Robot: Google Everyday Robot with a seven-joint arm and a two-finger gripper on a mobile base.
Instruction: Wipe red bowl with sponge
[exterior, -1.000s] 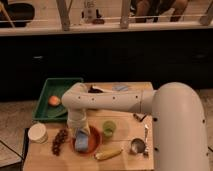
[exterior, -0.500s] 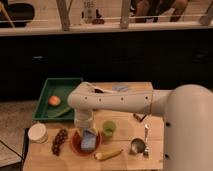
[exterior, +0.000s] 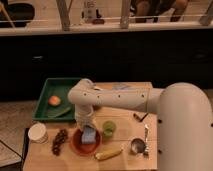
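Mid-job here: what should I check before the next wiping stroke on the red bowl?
1. Light-blue rectangular sponge lies inside the round orange-red bowl: ok.
2. End effector sits over the sponge, above the bowl: ok.
3. End effector's hold on the sponge: ok.
4. Bowl upright on the wooden table: ok.
5. Room beside the green cup: not ok, it stands close to the bowl's rim.
6. Dark grape bunch clear of the bowl: ok.
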